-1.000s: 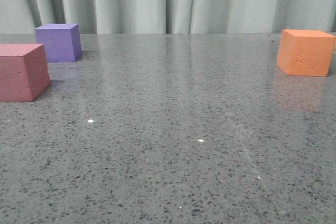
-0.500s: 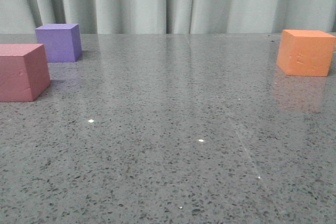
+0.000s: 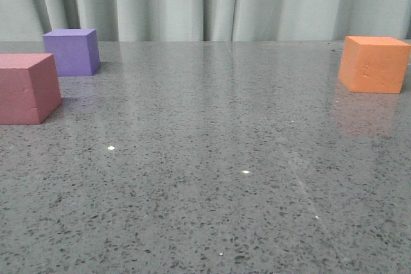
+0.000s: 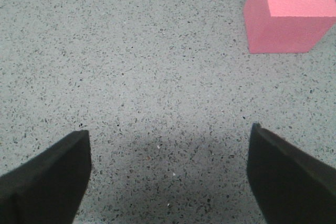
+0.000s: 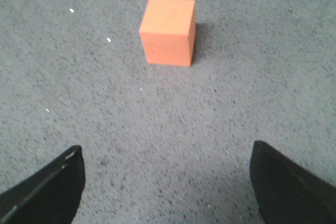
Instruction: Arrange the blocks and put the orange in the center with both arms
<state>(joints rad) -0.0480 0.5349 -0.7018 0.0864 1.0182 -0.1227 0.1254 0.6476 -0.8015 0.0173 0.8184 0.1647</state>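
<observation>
The orange cube sits at the far right of the grey speckled table, with faint dents on its front face. The pink cube sits at the left edge, and the purple cube stands just behind it. No gripper shows in the front view. In the left wrist view my left gripper is open and empty above bare table, with the pink cube ahead and off to one side. In the right wrist view my right gripper is open and empty, with the orange cube ahead of it, well apart.
A pale grey curtain hangs behind the table's far edge. The grey speckled tabletop stretches between the left cubes and the orange cube.
None in the front view; the three cubes have not moved.
</observation>
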